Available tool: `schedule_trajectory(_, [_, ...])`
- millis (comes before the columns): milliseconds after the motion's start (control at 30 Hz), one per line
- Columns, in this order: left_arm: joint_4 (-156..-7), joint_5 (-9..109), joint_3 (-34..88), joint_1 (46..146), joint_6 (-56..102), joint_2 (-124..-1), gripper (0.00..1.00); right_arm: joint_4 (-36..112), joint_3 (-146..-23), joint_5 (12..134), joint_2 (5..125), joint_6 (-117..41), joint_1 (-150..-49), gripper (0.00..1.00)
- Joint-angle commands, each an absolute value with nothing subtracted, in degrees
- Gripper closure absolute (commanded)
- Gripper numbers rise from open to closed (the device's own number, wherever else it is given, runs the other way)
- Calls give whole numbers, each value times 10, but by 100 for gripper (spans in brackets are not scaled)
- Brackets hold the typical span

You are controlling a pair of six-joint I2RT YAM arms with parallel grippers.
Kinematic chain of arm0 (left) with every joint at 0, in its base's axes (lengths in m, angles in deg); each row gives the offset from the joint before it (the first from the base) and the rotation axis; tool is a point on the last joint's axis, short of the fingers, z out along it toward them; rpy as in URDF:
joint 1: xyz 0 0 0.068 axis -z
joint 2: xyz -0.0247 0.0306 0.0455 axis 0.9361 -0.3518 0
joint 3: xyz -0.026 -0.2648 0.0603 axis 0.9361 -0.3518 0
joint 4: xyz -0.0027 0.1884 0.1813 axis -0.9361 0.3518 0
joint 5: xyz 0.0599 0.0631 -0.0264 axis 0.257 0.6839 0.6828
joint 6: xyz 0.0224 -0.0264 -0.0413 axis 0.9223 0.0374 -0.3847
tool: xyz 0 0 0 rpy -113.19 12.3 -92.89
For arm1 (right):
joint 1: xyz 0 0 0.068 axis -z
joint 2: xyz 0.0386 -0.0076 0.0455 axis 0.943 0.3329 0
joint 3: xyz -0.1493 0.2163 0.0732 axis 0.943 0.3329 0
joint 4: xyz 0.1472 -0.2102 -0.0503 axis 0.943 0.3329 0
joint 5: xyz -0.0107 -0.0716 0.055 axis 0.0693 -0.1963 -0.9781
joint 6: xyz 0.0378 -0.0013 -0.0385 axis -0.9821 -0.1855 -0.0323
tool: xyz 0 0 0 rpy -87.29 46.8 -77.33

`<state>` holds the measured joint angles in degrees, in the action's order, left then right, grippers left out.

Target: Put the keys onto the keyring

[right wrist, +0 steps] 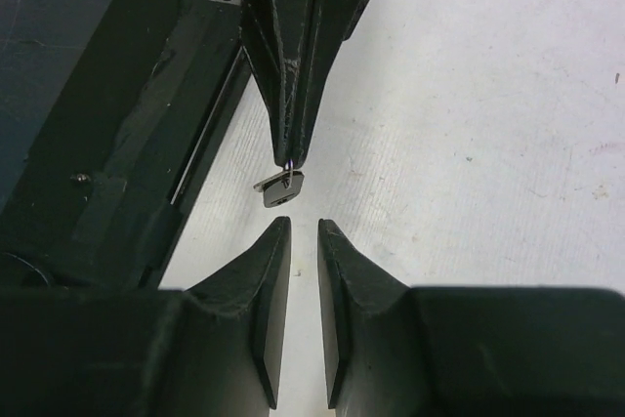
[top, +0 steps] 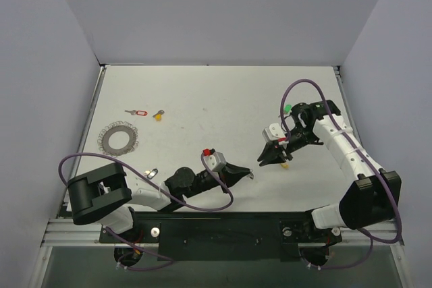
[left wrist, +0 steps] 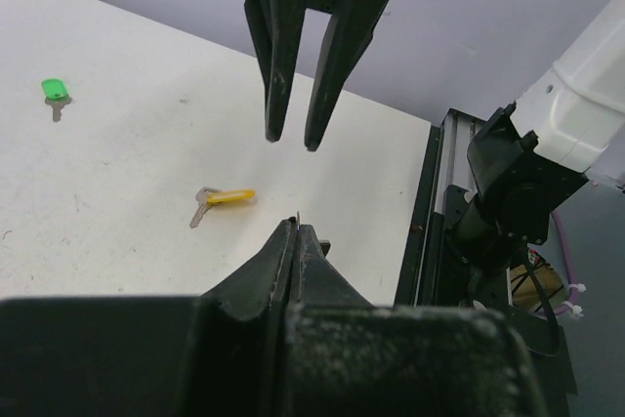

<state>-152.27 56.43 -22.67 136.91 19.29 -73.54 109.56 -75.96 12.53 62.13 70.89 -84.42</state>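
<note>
White table (top: 216, 99); left pincer (top: 247, 175) pinches silver key (right wrist: 282, 189), mostly hidden

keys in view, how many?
6: red and yellow near keyring; green beside right arm; orange-yellow by right gripper; silver in left gripper; another by left arm. Arms may hide more.

White table (top: 223, 92) is filling the centre of the top view, lying under soft, even light. Plain pale lilac-grey walls are enclosing it: back wall (top: 223, 11) across the top, left wall (top: 40, 85) and right wall (top: 405, 52) slanting down the sides. A metal rail (top: 74, 234) is running along the lower edge.
</note>
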Motion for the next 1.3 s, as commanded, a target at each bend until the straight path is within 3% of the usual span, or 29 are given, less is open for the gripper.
schedule_trajectory(0, [-1689,551,-218,1368,201,-717,100,1272,-777,86,647,794,-856,85])
schedule_trajectory(267, [-1688,549,-211,1368,204,-720,100,1272,-774,79,654,787,-864,75])
schedule_trajectory(533, [-1672,546,-200,1369,214,-713,100,1272,-760,74,669,785,-879,73])
schedule_trajectory(1133, [-1655,545,-182,1369,221,-713,100,1272,-752,81,683,787,-894,88])
schedule_trajectory(1267, [-1655,548,-185,1369,221,-714,100,1272,-754,84,681,782,-895,100])
